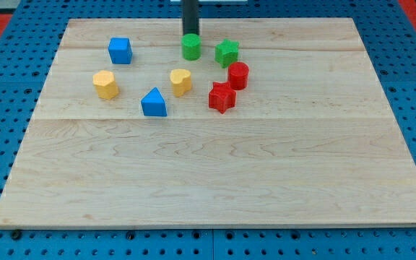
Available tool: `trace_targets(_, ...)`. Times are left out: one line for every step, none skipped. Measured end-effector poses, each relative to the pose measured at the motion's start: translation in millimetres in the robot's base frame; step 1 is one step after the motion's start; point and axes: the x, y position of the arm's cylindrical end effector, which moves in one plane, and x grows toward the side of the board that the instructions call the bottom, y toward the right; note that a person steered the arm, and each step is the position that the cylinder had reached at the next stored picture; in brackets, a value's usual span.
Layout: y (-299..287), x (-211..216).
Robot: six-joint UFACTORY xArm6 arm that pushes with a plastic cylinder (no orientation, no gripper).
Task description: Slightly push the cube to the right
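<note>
my tip (pixel 191 34) sits at the view's top, right behind the green cylinder (pixel 191 47), seemingly touching it. no gripper here, just a bare rod, holding nothing. blue cube (pixel 120 50) lies well to the view's left of the tip, near the board's (pixel 215 180) top-left. green star (pixel 227 52) just right of the cylinder. red cylinder (pixel 237 75) and red star (pixel 222 97) below it. yellow blocks (pixel 105 84) (pixel 181 81) flank a blue triangular block (pixel 154 103).

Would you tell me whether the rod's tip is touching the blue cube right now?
No, my tip sits just above the green cylinder near the view's top, while the blue cube lies apart toward the view's left.
</note>
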Motion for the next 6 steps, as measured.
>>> trace_targets(-1,21)
trace_targets(-11,-21)
trace_targets(-104,-49)
trace_targets(-167,-44)
trace_targets(-187,-13)
trace_targets(-160,22)
